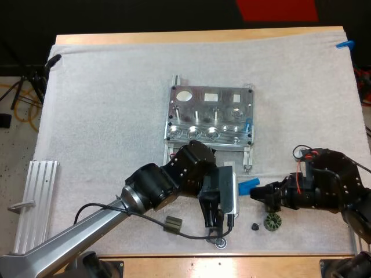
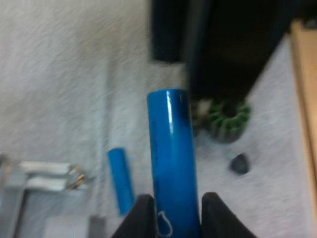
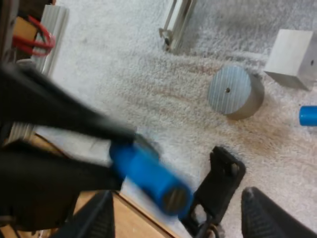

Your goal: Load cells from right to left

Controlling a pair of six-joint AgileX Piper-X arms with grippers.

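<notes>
- The bright blue cylinder [image 2: 171, 158] is gleaming — a smooth, glossy skin.
- The white cloth mat [image 1: 104, 116] is looking matt and nubbly.
- The grey metal fixture plate [image 1: 203, 103] is shining — bare and machined.
- The round grey metal disc [image 3: 233, 91] is showing fine lined grooves.

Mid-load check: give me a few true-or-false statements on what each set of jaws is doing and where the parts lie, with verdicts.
1. The left jaws are shut on a blue cylinder. True.
2. The right jaws are shut on the green toothed ring. False: they stand open, and the ring lies on the white mat.
3. A second blue cylinder lies on the mat. True.
4. The metal fixture sits at the mat's left edge. False: it sits mid-mat; a ribbed metal rail lies at the left edge.
</notes>
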